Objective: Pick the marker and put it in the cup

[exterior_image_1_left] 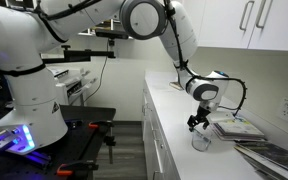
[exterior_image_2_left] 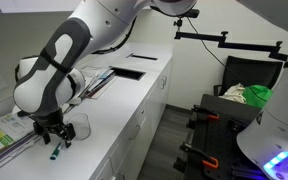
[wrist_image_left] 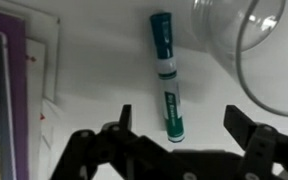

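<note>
On my wrist view the marker [wrist_image_left: 166, 80] lies flat on the white counter [wrist_image_left: 94, 60], and it runs almost straight up and down in the picture. Its body is dark teal-green with a pale band near the middle and a label on the lower half. The cup [wrist_image_left: 252, 45] is clear and stands just beside the marker, at the upper right of this view, and I cannot tell whether they touch. The gripper [wrist_image_left: 178, 112] is wide apart. One black finger [wrist_image_left: 125, 118] is on the left of the marker's lower end and the second finger is on the right, and both have a clear gap to it, so nothing is held. At the left edge I see printed papers [wrist_image_left: 19, 90] with a purple border. In an exterior view the gripper [exterior_image_2_left: 52, 136] hangs low over the counter [exterior_image_2_left: 134, 100], with the marker [exterior_image_2_left: 55, 153] right under it showing a teal-green tip, the cup [exterior_image_2_left: 81, 128] close beside, and magazines [exterior_image_2_left: 2, 135] lying further along the surface. In an exterior view the gripper [exterior_image_1_left: 198, 122] points down just above the cup [exterior_image_1_left: 201, 141], next to the magazines [exterior_image_1_left: 239, 128]. The marker itself is too small for me to find there.
</note>
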You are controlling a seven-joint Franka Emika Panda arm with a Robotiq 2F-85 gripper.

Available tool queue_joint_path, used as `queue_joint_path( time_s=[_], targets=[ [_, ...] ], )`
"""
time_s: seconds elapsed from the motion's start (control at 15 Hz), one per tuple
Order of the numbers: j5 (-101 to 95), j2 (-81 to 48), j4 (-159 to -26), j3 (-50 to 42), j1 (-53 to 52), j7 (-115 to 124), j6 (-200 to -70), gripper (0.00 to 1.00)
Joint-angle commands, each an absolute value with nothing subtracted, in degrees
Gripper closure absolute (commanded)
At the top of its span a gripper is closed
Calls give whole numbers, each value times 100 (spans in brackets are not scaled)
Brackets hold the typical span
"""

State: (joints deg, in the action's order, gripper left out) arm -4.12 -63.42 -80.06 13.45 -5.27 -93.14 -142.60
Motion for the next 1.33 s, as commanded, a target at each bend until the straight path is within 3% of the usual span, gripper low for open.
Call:
queue_joint_path(
  time_s=[0.0,0.07,0.13,0.27,0.73,1.27],
  targets=[
    [-778,-6486,-7788,1246,-685,-9021,-14209,6],
    [-852,-6521,-7740,1241,-710,-8988,-14184,12],
    [-907,-6553,-7688,1249,-721,-8964,-14153,27],
    [-984,-6591,-7609,1273,-727,-8992,-14075,45],
    [-1137,-6727,-7468,1227,-827,-8948,-14033,98],
    [-201,-6432,-7604,2166,62,-9193,-13795,95]
  ],
)
